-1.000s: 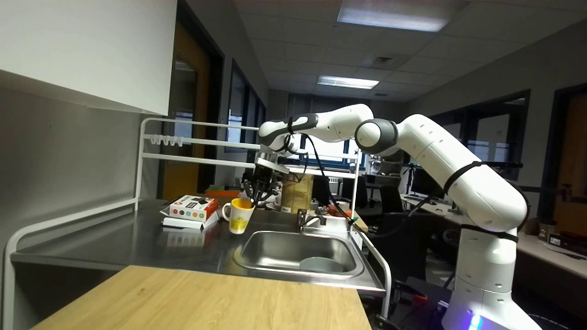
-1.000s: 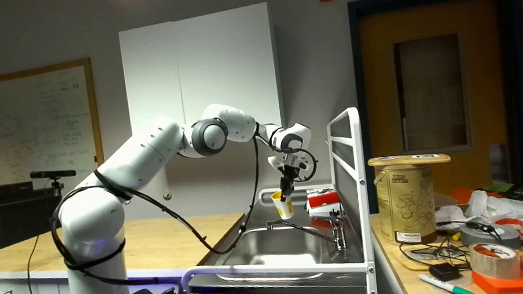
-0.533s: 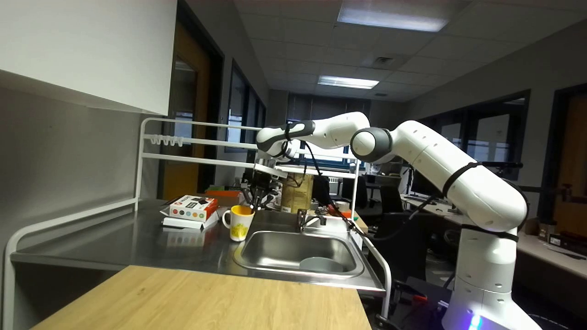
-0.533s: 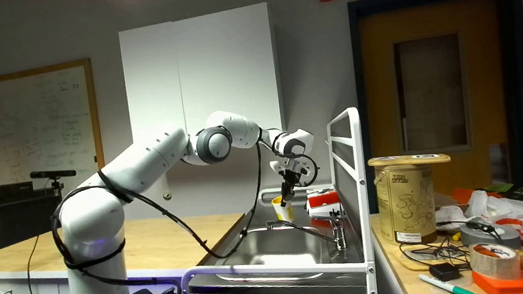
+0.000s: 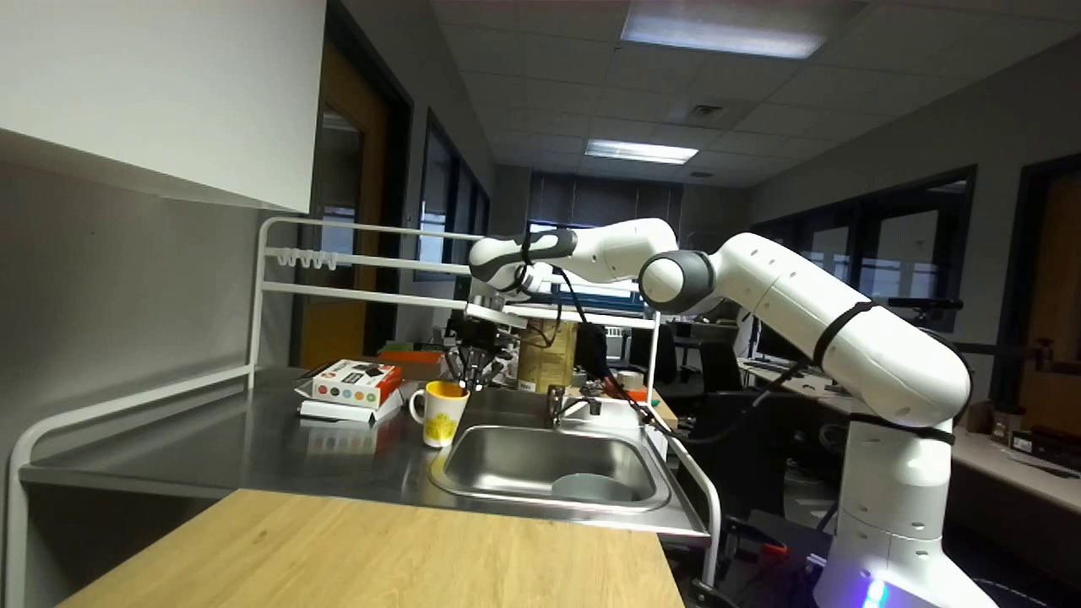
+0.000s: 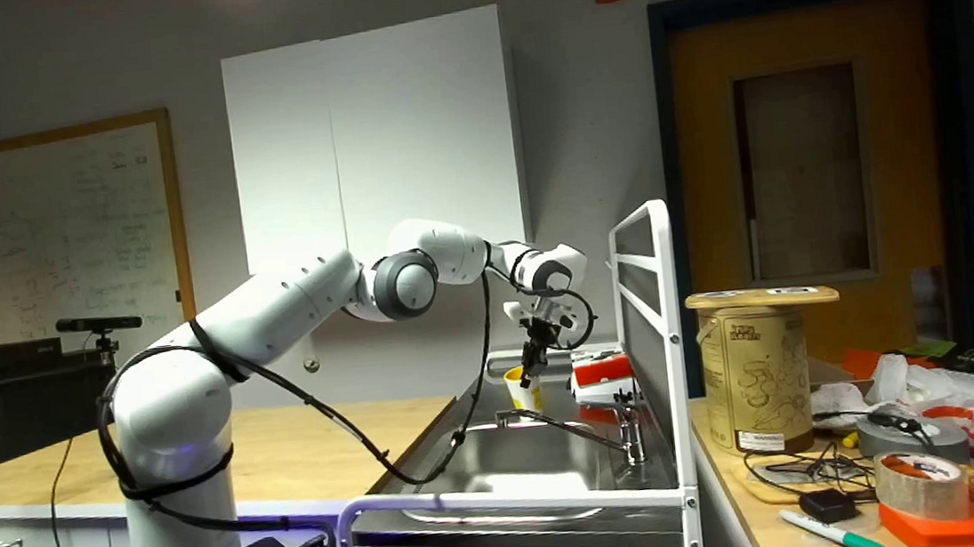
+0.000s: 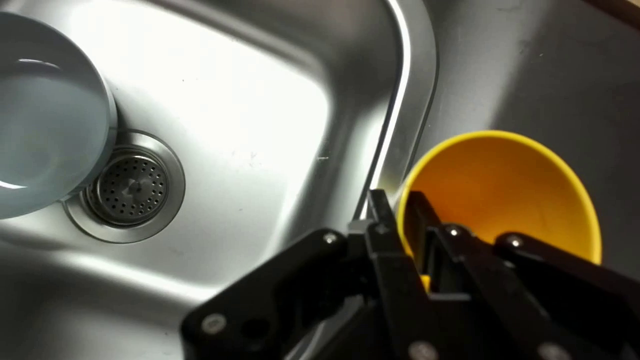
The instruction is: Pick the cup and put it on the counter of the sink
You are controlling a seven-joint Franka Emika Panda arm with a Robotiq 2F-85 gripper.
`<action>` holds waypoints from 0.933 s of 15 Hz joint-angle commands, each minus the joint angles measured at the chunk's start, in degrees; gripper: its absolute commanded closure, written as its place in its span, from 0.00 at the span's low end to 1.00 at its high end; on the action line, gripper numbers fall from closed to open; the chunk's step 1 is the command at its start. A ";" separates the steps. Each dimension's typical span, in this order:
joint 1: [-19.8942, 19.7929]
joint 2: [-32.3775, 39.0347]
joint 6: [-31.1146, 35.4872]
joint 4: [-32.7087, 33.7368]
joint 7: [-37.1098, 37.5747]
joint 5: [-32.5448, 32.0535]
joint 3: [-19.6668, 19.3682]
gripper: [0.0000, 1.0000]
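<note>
The cup (image 5: 441,418) is white with a yellow print and an orange-yellow inside. It stands upright on the metal counter (image 5: 363,464) beside the sink (image 5: 549,427), its handle pointing away from the basin. It also shows in an exterior view (image 6: 522,392) and in the wrist view (image 7: 510,185). My gripper (image 5: 470,382) is at the cup's sink-side rim. In the wrist view the gripper (image 7: 396,196) has one finger outside the cup wall and one inside, with a gap between the inner finger and the wall. The fingers look parted.
A grey round dish (image 7: 50,115) lies in the basin near the drain. A red and white box (image 5: 355,384) lies behind the cup. The faucet (image 5: 557,407) stands at the sink's back edge. A white rail frame (image 5: 372,261) rises behind the counter.
The arm has come down with the cup, which has gone from tilted above the counter to upright on it. The fingers have spread a little in the last half second.
</note>
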 commanded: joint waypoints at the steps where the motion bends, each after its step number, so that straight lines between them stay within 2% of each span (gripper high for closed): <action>1: -0.40 3.49 -3.95 5.67 1.96 0.57 0.54 0.55; 8: 1.51 3.03 -9.81 8.24 2.40 -1.46 -0.26 0.02; 14: 5.35 1.07 -13.48 11.93 2.09 -4.81 -1.22 0.00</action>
